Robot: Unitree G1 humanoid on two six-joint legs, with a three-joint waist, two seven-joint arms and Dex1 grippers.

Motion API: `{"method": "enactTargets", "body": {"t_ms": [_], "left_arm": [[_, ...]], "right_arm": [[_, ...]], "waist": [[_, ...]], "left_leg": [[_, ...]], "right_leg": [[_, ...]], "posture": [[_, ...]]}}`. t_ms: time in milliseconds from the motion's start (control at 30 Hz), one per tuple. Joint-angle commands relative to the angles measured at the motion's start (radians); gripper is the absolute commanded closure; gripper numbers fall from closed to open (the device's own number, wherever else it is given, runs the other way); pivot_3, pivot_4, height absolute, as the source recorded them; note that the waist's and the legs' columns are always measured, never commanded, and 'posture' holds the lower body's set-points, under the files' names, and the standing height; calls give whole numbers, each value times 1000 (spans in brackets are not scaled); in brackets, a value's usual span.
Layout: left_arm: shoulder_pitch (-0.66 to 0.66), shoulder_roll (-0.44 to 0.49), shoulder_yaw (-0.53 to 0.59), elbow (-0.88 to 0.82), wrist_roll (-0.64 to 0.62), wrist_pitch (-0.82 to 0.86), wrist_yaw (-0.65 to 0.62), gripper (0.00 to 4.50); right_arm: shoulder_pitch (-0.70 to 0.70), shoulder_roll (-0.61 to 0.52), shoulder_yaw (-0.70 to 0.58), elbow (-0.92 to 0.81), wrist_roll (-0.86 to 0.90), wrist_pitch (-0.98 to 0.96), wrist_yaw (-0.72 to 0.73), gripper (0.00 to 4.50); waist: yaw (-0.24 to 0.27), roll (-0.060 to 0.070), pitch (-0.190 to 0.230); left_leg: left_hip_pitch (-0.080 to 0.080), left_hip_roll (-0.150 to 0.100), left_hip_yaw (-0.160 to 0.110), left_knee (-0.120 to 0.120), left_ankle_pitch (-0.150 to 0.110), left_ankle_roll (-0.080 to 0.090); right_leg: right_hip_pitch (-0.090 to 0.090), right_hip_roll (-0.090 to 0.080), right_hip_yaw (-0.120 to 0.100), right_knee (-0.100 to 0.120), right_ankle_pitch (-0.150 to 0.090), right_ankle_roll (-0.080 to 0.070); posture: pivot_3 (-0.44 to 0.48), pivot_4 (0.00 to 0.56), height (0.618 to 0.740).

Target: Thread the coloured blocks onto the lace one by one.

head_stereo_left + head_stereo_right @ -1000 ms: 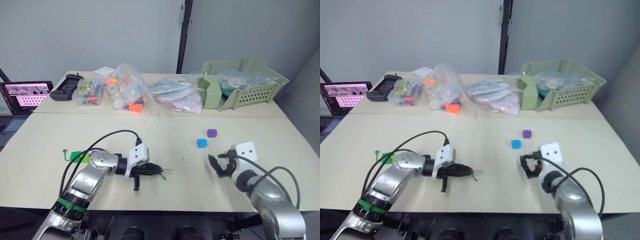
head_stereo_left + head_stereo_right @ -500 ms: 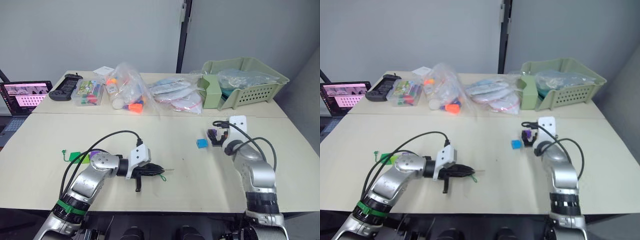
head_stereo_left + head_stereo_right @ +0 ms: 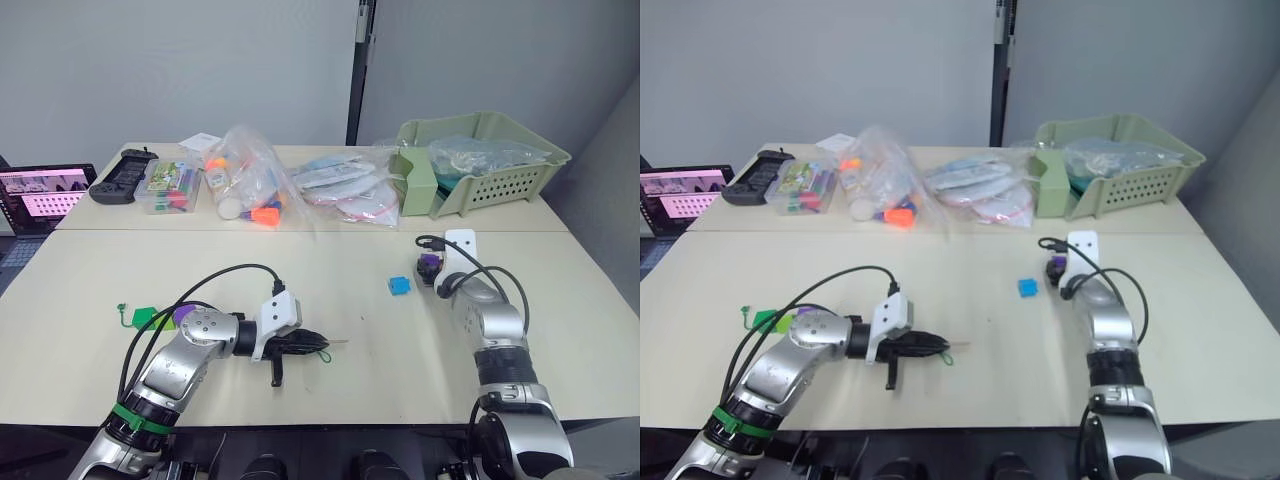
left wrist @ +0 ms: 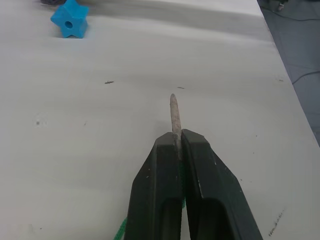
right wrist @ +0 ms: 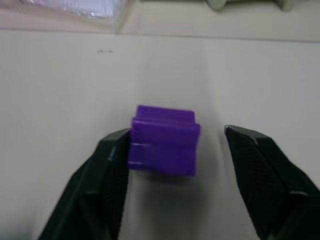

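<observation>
Left gripper (image 4: 178,140): fingers pressed together, pinching the lace (image 4: 174,117) tip.
Right gripper (image 5: 175,145): fingers spread around the purple block (image 5: 164,140); one finger touching it.
Blue block (image 3: 401,286): on the table (image 3: 90,270), just beside the purple block.

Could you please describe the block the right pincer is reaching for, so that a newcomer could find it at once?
Start at the pale green plastic basket at the table's far right and come toward the robot. There the open right pincer straddles a small purple plastic block, one finger touching it. Its neighbour, the blue star-shaped block, lies apart.
</observation>
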Motion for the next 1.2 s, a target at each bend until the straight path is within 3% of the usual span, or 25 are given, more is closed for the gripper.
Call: {"method": "enactTargets", "body": {"t_ms": [33, 100, 200, 500, 700, 767, 933, 1200], "left_arm": [[2, 5, 12, -31, -18, -9, 1, 4500], [4, 6, 13, -31, -18, -12, 1, 4500], [8, 8, 11, -31, -16, -16, 0, 4500], [11, 15, 12, -22, -21, -18, -11, 4500], [11, 25, 14, -25, -31, -12, -17, 4500], [10, 26, 16, -26, -31, -10, -11, 4500], [10, 28, 22, -39, -34, -5, 3, 4500], [23, 54, 25, -78, -50, 22, 10, 4500]], "right_arm": [[-4, -9, -8, -60, 15, -61, 23, 2869], [12, -6, -15, -101, 22, -67, 23, 3298], [53, 1, -30, -196, 43, -30, 24, 3299], [269, 26, 2, -710, 93, 205, 2, 3299], [473, 65, 138, -1169, 175, 475, -17, 3299], [551, 87, 241, -1267, 173, 549, -54, 3299], [660, 139, 402, -1264, 97, 558, -150, 3299], [714, 198, 419, -1172, 59, 594, -201, 3299]], "waist": [[0, 0, 0], [0, 0, 0], [1, 0, 0], [3, 0, 0], [2, 1, 0], [2, 1, 0], [3, 1, 0], [4, 0, -1]], "left_leg": [[0, 0, 0, 0, 0, 0], [0, 0, -1, 0, 0, 0], [0, 0, -1, 0, 0, 0], [0, 0, -4, -1, 0, 0], [-1, 1, -4, -2, 0, 0], [-1, 1, -5, -2, 0, 0], [-1, 1, -4, -2, 1, -1], [0, 2, -3, -2, 1, -1]], "right_leg": [[0, 0, 0, 0, 0, 0], [0, 0, 0, 0, 0, 0], [0, 0, 0, 0, 0, 0], [-1, -1, 0, 0, 0, 0], [-2, 0, 0, 0, 0, 0], [-2, 0, 0, 0, 0, 0], [-2, -1, 1, -4, -1, 0], [1, 0, 0, -8, -1, 0]], "posture": [[0, 150, 740], [0, 150, 740], [0, 150, 740], [0, 150, 740], [0, 150, 740], [0, 150, 740], [0, 150, 740], [0, 150, 740]]}}
